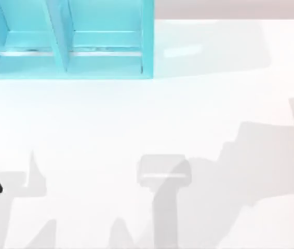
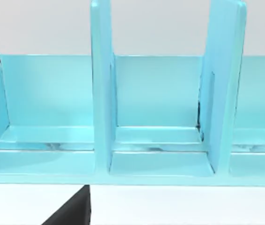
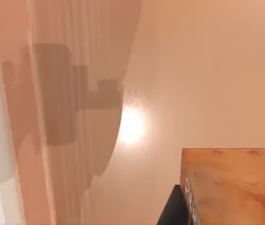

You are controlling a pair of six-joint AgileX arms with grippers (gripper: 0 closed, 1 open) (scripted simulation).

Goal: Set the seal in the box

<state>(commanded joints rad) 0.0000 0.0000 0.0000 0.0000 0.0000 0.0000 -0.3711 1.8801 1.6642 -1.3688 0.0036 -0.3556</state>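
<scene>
My right claw carries the seal (image 3: 231,183) high — grip unclear; a loose hold could drop it short of the box (image 1: 66,57).

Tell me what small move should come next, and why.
Probably carry the seal, whose orange-tan block sits close under the right wrist camera, toward the light-blue box at the table's far left. In the left wrist view its compartments look open and unfilled.

Right wrist cam: orange-tan wood-grain seal (image 3: 233,185) close up, a dark finger (image 3: 171,208) touching its edge. Behind it a pale peach surface (image 3: 207,70) with grey shadows and a bright glare spot.
</scene>
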